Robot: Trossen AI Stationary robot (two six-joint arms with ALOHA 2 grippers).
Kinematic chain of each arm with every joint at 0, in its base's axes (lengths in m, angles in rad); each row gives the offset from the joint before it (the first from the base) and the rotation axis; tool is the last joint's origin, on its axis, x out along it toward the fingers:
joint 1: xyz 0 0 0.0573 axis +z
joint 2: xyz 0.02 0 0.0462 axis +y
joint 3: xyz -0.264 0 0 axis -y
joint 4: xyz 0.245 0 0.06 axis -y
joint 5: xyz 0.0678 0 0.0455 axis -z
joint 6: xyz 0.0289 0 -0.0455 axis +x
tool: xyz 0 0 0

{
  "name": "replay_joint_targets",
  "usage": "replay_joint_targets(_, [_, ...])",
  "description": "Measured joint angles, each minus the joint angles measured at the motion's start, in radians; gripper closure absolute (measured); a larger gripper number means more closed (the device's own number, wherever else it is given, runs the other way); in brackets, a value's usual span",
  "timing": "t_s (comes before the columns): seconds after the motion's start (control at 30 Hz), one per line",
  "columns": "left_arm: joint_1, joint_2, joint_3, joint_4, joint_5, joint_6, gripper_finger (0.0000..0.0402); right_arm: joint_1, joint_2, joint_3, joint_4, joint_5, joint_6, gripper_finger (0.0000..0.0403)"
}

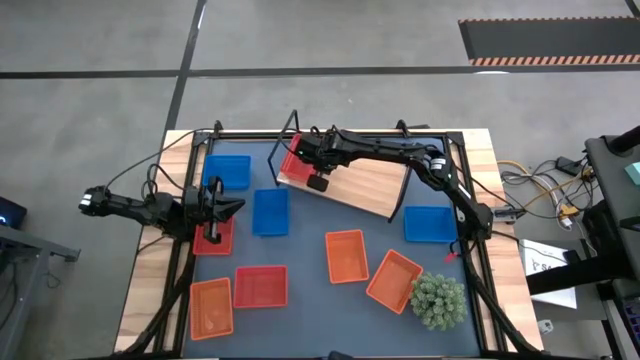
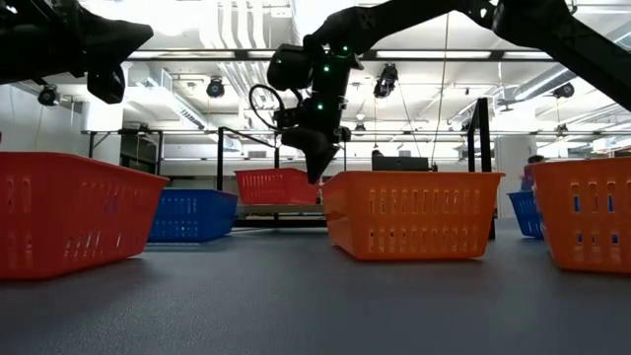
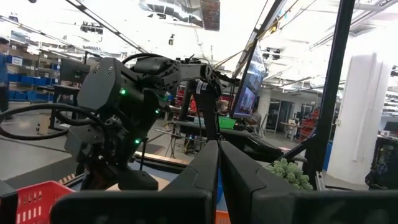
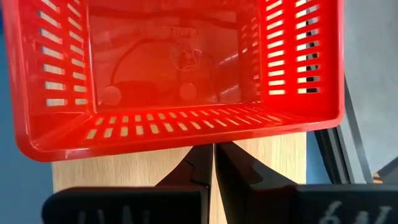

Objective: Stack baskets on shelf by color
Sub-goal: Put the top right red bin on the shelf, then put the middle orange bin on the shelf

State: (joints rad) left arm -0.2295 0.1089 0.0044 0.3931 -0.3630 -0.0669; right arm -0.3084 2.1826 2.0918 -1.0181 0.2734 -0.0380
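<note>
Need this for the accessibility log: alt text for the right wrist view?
A red basket sits on the light wooden shelf, seen from above. The right gripper, fingers shut and empty, hovers over the board next to the basket's near rim.

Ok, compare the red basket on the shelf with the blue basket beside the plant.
The red basket sits on the wooden shelf at one end; the blue basket rests on the tabletop. Red is angled with the shelf; blue lies square to the table edges. Both look the same size, open side up, empty.
</note>
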Motion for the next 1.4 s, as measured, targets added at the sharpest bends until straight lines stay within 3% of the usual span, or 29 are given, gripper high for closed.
replay_joint_targets(0.33, [0.000,0.002,0.000,0.000,0.000,0.003,0.0402,0.078,-0.060,0.045,-0.179,-0.043,0.037,0.0394])
replay_joint_targets(0.53, [0.000,0.003,0.000,-0.001,0.000,0.003,0.0402,0.219,-0.139,0.021,-0.180,-0.180,-0.009,0.0394])
replay_joint_targets(0.8, [0.000,0.002,0.000,0.000,0.000,0.002,0.0402,0.432,-0.220,-0.066,-0.111,-0.188,-0.042,0.0394])
replay_joint_targets(1.07, [0.000,0.002,0.000,0.000,0.000,0.000,0.0402,0.592,-0.353,-0.340,0.180,-0.121,-0.043,0.0394])
replay_joint_targets(1.4, [0.000,0.008,0.000,0.029,0.000,-0.005,0.0402,0.695,-0.515,-0.764,0.616,0.003,-0.041,0.0394])
